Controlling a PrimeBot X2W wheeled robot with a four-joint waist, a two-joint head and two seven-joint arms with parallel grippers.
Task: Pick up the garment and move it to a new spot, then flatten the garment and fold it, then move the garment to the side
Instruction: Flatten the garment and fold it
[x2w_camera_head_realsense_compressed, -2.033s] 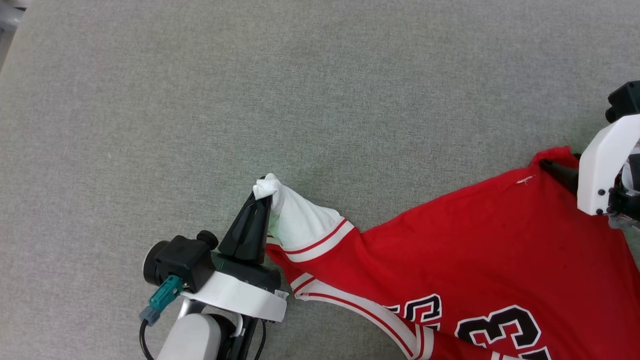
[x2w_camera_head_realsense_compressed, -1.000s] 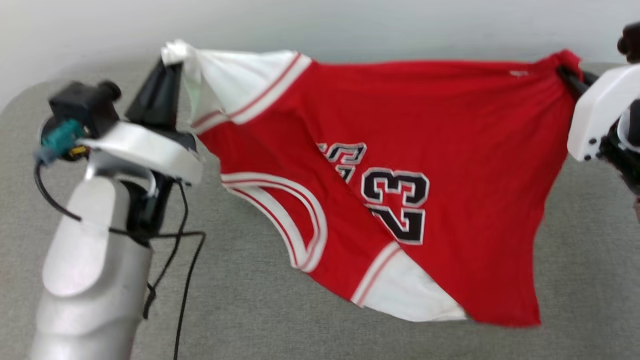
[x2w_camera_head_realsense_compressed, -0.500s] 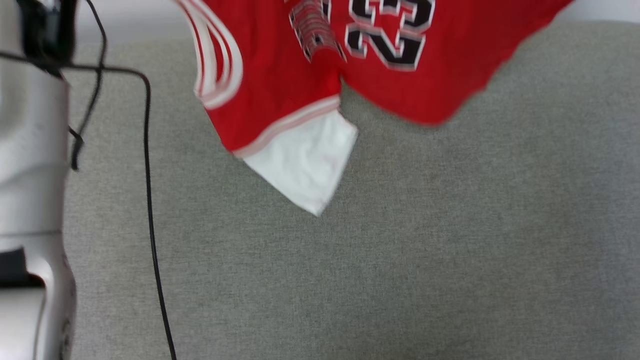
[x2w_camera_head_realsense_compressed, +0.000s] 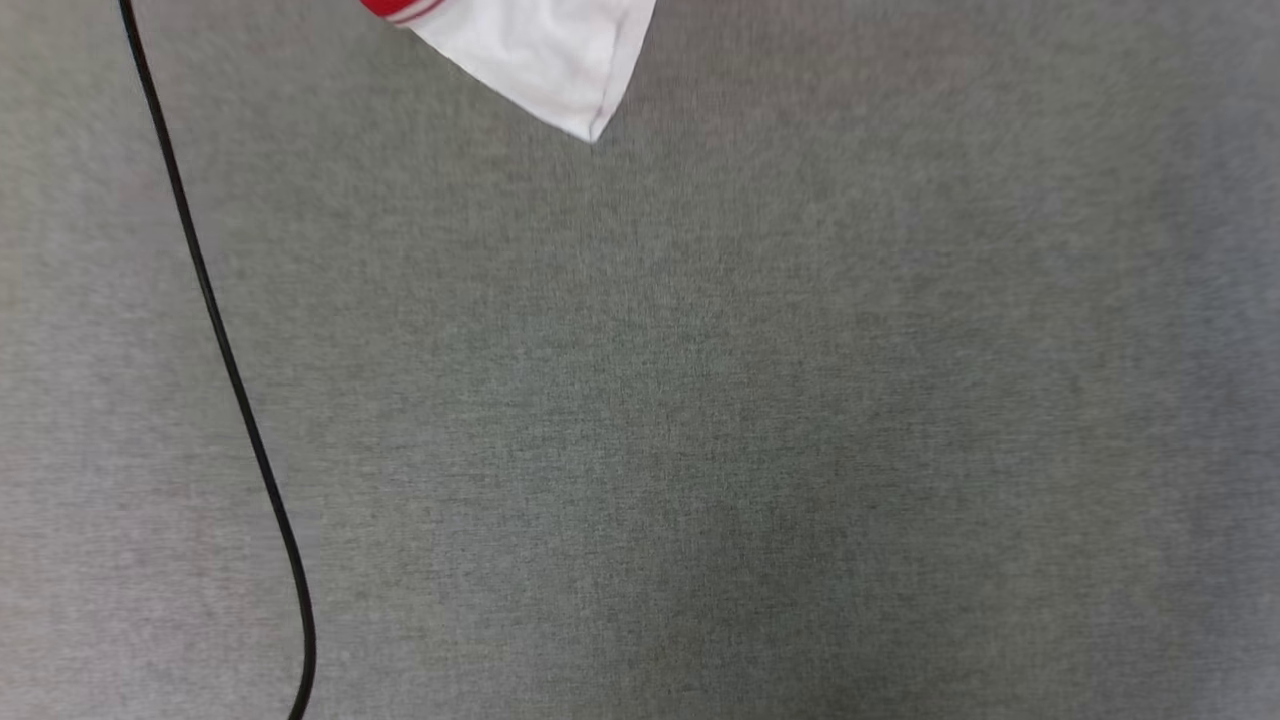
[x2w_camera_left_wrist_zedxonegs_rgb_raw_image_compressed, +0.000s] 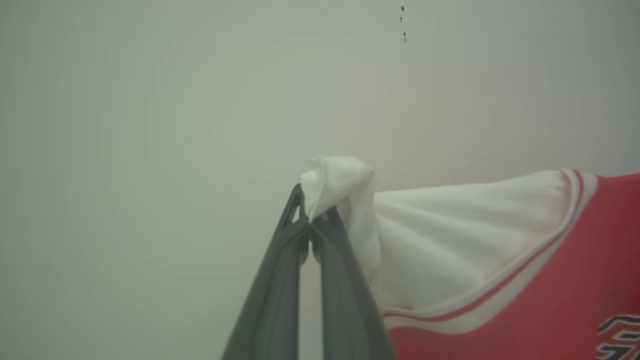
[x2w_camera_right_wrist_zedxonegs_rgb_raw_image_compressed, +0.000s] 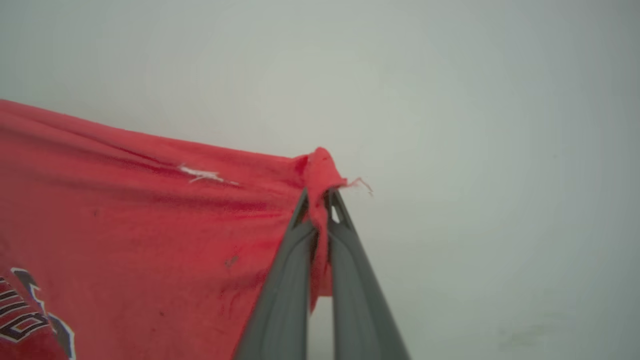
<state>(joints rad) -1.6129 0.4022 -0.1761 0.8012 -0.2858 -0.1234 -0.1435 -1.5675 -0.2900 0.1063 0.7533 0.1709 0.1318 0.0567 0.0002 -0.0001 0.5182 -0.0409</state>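
A black cable (x2w_camera_head_realsense_compressed: 225, 350) hangs down the left of the head view, over the grey bench (x2w_camera_head_realsense_compressed: 750, 450). My left hand (x2w_camera_left_wrist_zedxonegs_rgb_raw_image_compressed: 311, 220), pressed shut, pinches only the bunched tip of a white sleeve (x2w_camera_left_wrist_zedxonegs_rgb_raw_image_compressed: 450, 235). From there the jersey (x2w_camera_left_wrist_zedxonegs_rgb_raw_image_compressed: 550, 280) is held up in the air, stretched across to my right hand (x2w_camera_right_wrist_zedxonegs_rgb_raw_image_compressed: 318, 205), which is clamped on a twisted red corner. The other sleeve (x2w_camera_head_realsense_compressed: 540, 50) dangles above the bench, clear of it as far as I can tell. I see four risks, left to right. The cable could drag across the cloth or snag it as I lower. The left pinch holds so little fabric that a sharp pull to stretch the jersey might slip it free and drop that side. The loose sleeve will likely touch down first and tuck under the body, leaving a lump to flatten. The right corner is roped between the fingers, so the hem may land twisted.
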